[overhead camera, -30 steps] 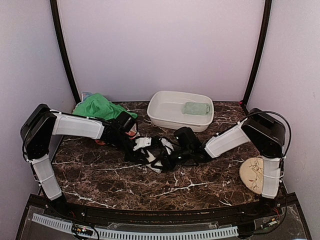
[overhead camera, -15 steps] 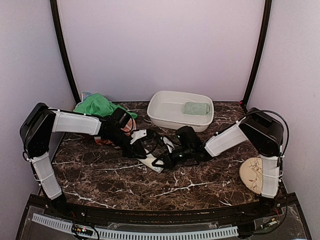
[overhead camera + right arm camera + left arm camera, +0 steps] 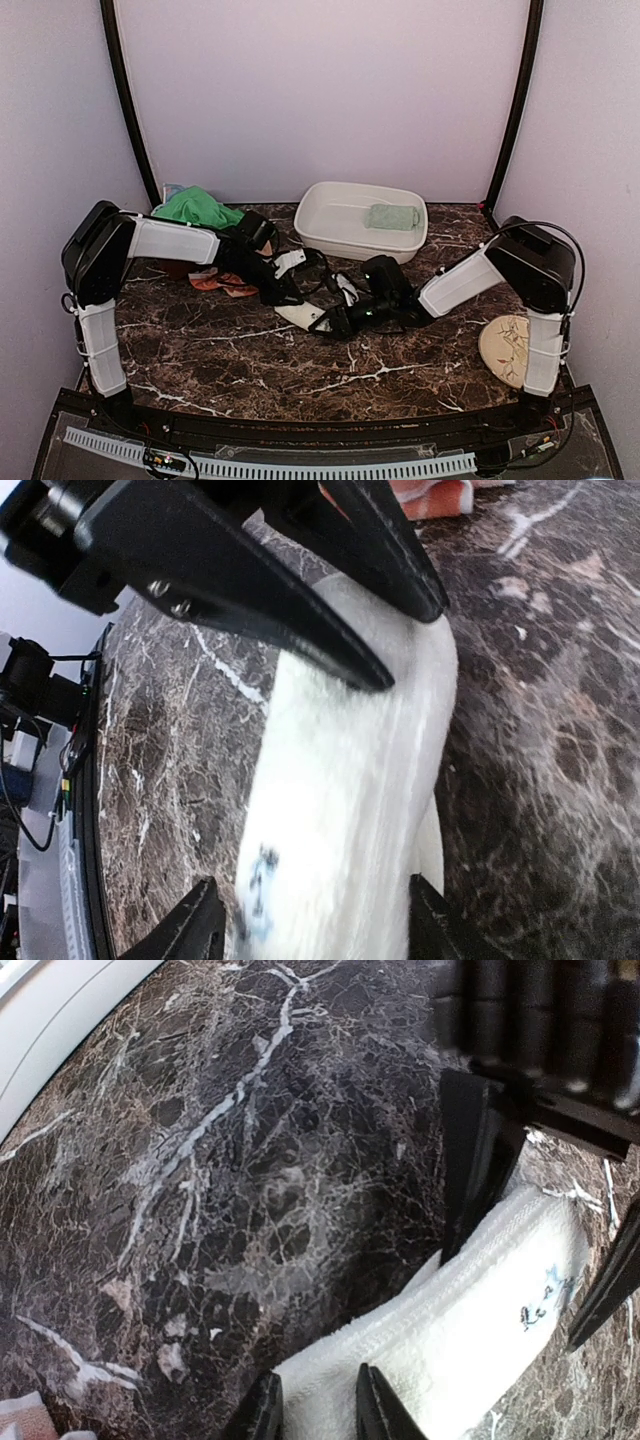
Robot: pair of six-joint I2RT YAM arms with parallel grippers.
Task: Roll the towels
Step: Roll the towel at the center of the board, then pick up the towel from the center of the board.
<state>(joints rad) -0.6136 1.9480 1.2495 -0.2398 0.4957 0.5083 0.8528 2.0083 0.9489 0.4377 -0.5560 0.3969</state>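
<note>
A cream-white towel (image 3: 300,316) lies rolled into a short log at the table's middle. My left gripper (image 3: 290,295) comes in from the left and is shut on one end of that roll (image 3: 470,1320), cloth pinched between its fingertips (image 3: 316,1375). My right gripper (image 3: 330,322) stands open at the other end, its fingers straddling the roll (image 3: 340,760) without squeezing it (image 3: 315,900). A bright green towel (image 3: 190,207) is heaped at the back left. An orange patterned towel (image 3: 222,282) lies under the left arm. A small sage-green towel (image 3: 392,216), rolled, rests in the basin.
The white plastic basin (image 3: 330,235) stands at the back centre, just behind both grippers. A round cream plate (image 3: 503,350) with a floral drawing sits at the right edge beside the right arm's base. Dark marble table (image 3: 220,360) stretches toward the front.
My right gripper closed briefly, then opened wide around the roll. The left arm swung right and back, uncovering the orange towel, while its gripper took a fresh grip on the roll's end.
</note>
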